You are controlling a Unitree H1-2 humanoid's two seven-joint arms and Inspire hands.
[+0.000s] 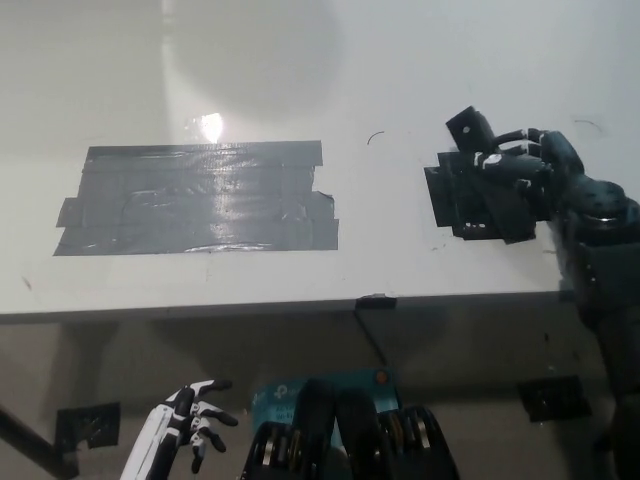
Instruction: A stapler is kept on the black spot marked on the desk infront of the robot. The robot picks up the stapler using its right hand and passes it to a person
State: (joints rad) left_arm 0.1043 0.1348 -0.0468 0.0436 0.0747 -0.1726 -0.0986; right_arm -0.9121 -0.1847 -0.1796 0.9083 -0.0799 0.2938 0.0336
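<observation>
The black stapler lies in my black right hand, tilted over the small black tape spot at the right of the white desk. The hand's fingers curl around the stapler's body, so the hand is shut on it. One end of the stapler points up and away from the desk's front edge; the other end reaches the spot's lower right. My white left hand rests below the desk's edge at the lower left, fingers apart, holding nothing.
A large grey tape patch covers the desk's left middle. A cable hangs from the desk's front edge. Dark tape pieces lie on the floor below.
</observation>
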